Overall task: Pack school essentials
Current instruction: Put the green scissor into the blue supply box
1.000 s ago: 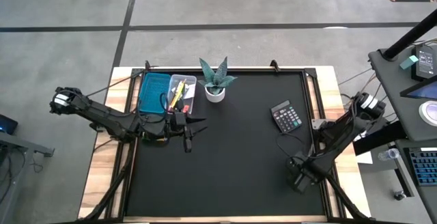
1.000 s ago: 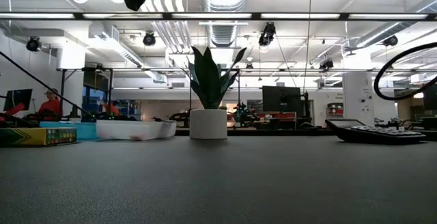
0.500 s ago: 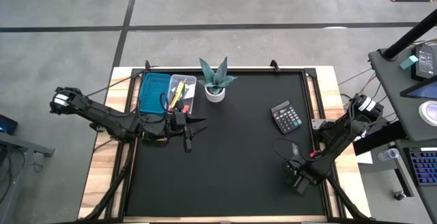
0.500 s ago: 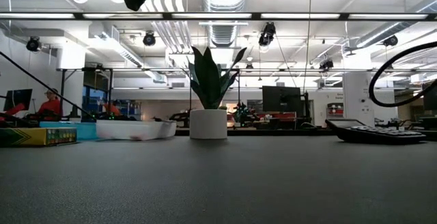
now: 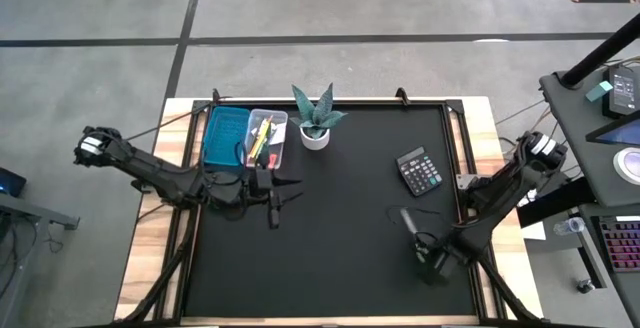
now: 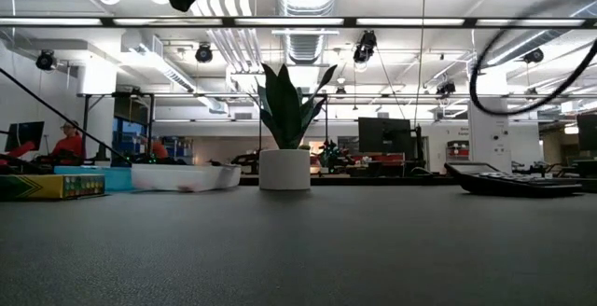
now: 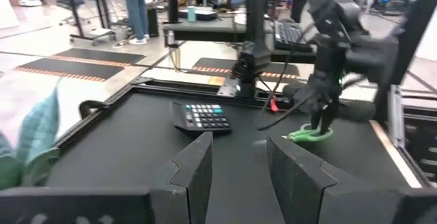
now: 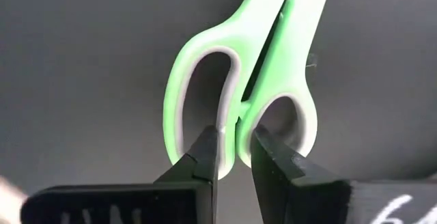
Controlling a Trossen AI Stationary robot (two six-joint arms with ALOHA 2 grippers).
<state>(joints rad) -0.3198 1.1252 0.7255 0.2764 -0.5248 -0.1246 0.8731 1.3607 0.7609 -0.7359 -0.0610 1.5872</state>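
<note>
Held by the right tool over the black counter [image 5: 340, 238], the green-handled scissors [image 8: 249, 80] sit at the lower right of the high view. Observe the right tool [image 8: 233, 157]: its two fingers straddle the bar where the two handle loops meet, narrowly parted, pinching it. You can tell from the frames that the grip is complete. Note the calculator [image 5: 419, 171] just above, right of centre. At upper left, the clear tray [image 5: 264, 138] holds pens and pencils beside a teal tray [image 5: 226, 136]; the potted plant [image 5: 316, 118] stands next. Locate the left tool [image 5: 272, 197] below the trays, fingers partly apart, holding nothing.
</note>
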